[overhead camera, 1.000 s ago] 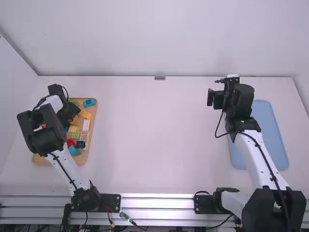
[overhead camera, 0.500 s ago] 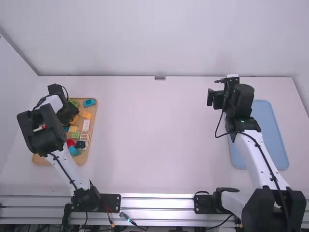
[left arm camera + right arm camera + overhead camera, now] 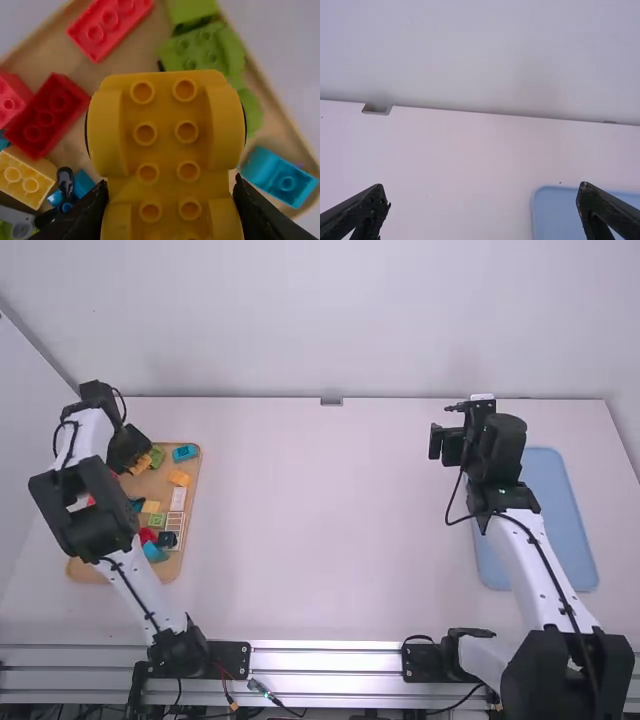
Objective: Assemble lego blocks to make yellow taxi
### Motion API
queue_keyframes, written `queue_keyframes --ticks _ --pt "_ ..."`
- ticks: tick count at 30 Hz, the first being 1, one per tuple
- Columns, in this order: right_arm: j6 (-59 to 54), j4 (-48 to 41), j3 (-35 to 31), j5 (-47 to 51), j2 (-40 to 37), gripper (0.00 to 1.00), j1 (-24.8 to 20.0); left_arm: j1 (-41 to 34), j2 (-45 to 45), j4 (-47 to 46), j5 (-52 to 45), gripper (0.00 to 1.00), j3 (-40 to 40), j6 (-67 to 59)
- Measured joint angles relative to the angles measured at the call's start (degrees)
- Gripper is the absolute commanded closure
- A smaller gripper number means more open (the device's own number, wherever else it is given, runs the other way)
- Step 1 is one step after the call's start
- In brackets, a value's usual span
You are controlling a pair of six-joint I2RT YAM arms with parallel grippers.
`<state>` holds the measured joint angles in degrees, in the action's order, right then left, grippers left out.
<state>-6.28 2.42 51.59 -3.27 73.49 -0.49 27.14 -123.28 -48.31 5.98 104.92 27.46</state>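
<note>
Yellow Lego car base, clamped across its flanks by the left gripper, hangs over the far part of a wooden tray, studs toward the wrist camera. Likely light, stiff and sturdy (though smooth plastic may pivot under an uneven pinch), it is best gripped low between the rounded wheel arches, leaving studs free. The left arm slants outward over the tray, its wrist pitched down. Beyond the base lie a red brick and a green brick. Across the table, the right arm extends beside a blue mat, its right gripper fingers wide apart.
</note>
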Motion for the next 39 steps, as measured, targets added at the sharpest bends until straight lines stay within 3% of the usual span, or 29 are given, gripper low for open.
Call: queue_keyframes --ticks 5,12,17,25,31,39 --pt "0.0 0.0 0.0 0.1 0.0 0.01 0.0 -4.0 0.3 -1.4 3.7 0.98 1.1 0.0" --pt "0.3 -0.1 0.0 0.0 0.0 0.01 0.0 -16.8 8.3 9.3 4.1 0.98 -11.3 -5.6" --pt "0.3 -0.2 0.0 -0.1 0.0 0.01 0.0 -27.9 17.8 14.4 -3.9 0.98 -20.5 -23.8" --pt "0.3 -0.2 0.0 0.1 0.0 0.01 0.0 -42.9 20.3 0.0 -15.0 0.98 -23.9 -57.0" --pt "0.2 -0.3 0.0 -0.1 0.0 0.01 0.0 -54.0 20.3 -0.1 -16.3 0.98 -27.7 -76.9" --pt "0.2 -0.2 0.0 0.0 0.0 0.01 0.0 -62.2 20.3 15.3 -11.6 0.98 -39.9 -86.8"
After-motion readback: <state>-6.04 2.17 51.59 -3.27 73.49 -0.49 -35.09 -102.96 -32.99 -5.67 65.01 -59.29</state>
